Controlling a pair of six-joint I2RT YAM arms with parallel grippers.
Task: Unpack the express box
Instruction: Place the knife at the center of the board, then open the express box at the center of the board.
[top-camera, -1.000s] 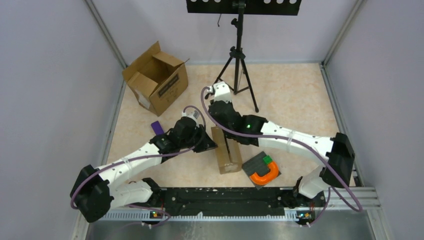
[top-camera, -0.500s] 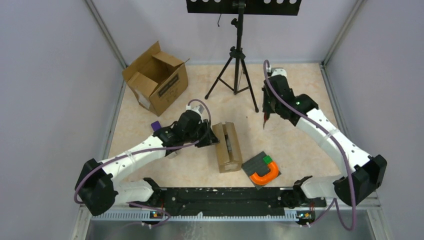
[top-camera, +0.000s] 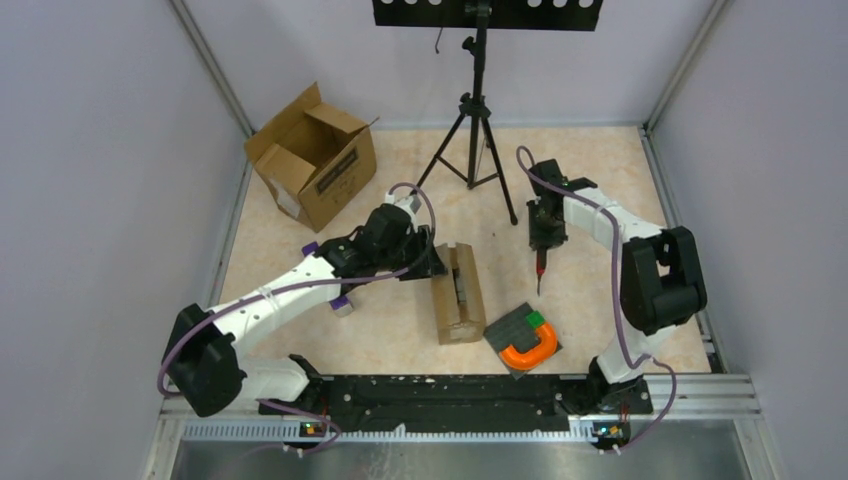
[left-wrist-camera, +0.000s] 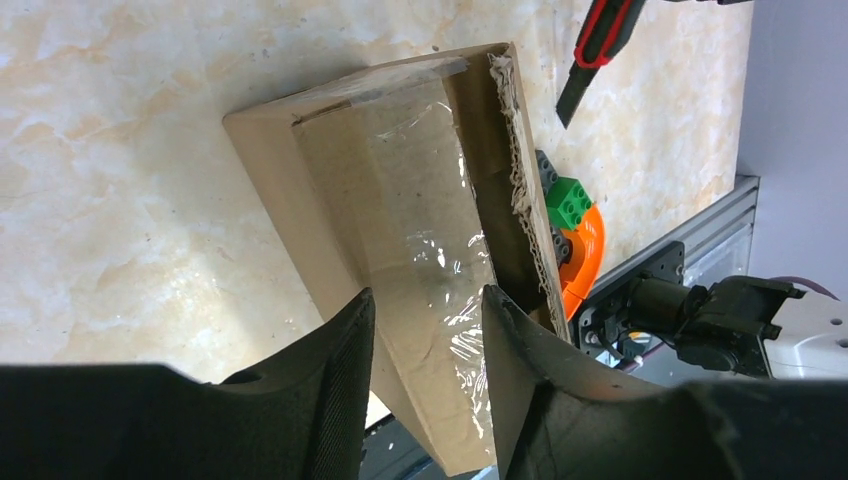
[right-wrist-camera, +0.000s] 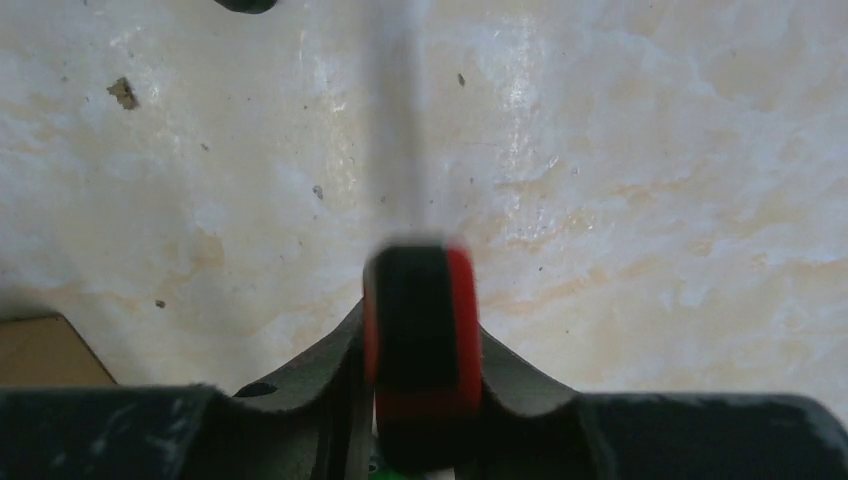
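Left wrist: knife (left-wrist-camera: 592, 62) hangs apart from express box (left-wrist-camera: 390, 200) edge.

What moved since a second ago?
The right hand, gripping the red cutter, swung away from the taped box to the right. The left hand slid up to that box and opened. The big open box, tripod and orange toy stayed put.
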